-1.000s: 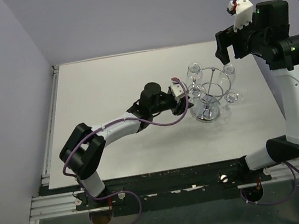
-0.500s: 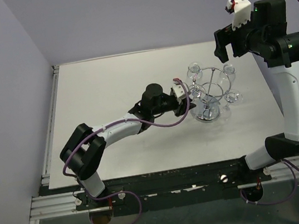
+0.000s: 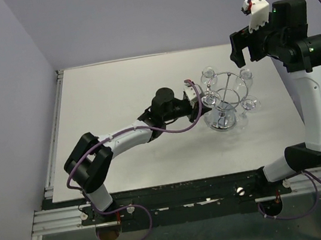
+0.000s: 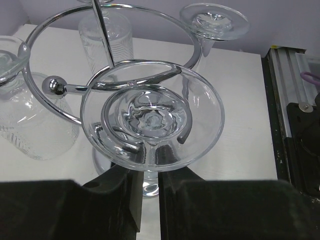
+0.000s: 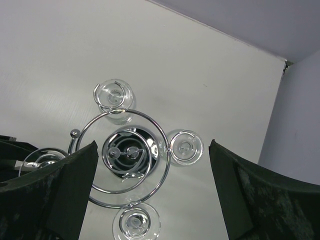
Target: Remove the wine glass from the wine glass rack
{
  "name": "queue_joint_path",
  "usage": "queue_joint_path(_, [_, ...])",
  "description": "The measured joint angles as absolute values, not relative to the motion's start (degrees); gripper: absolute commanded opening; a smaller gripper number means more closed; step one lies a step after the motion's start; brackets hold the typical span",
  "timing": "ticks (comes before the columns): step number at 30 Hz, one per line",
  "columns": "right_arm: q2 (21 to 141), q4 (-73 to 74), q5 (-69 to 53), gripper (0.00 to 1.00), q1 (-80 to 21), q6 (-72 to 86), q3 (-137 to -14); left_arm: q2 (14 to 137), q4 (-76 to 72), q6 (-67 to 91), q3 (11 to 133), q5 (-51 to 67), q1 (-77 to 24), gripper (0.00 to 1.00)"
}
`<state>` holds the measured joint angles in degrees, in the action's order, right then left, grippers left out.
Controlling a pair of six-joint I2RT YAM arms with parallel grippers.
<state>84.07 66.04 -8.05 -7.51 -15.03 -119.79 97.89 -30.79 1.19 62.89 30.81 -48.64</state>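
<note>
wine glass rack (image 3: 226, 121): wine glass (image 4: 152, 117) hangs at 9 o'clock, three other glasses (image 5: 185, 147) hung | left gripper (image 4: 149, 172): pinching its stem | right gripper (image 5: 153, 165): wide

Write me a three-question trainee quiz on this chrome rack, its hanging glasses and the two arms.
1. True or false: the black right hand is closed on a glass.
2. How many clear stemmed wine glasses hang upside down on the shiny chrome wire rack? A two, B four, C six.
3. Fill in: the black left hand has the nearest glass's ____ between its fingers.
Key: 1 false, it is open and holds nothing. 2 B. 3 stem.
</note>
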Motion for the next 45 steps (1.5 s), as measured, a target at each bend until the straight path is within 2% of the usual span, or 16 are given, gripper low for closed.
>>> queue_joint_path(9, [84.1, 66.0, -8.0, 0.98, -7.5, -15.1, -119.5, 97.2, -29.8, 1.1, 62.9, 31.9, -48.9, 0.0])
queue_joint_path(36, [87.0, 66.0, -8.1, 0.98, -7.5, -15.1, -122.2, 89.9, -25.2, -2.1, 59.5, 31.5, -48.2, 0.0])
queue_joint_path(45, [88.1, 66.0, -8.3, 0.98, -7.5, -15.1, -123.5, 83.8, -21.0, -3.8, 54.9, 31.5, -45.8, 0.0])
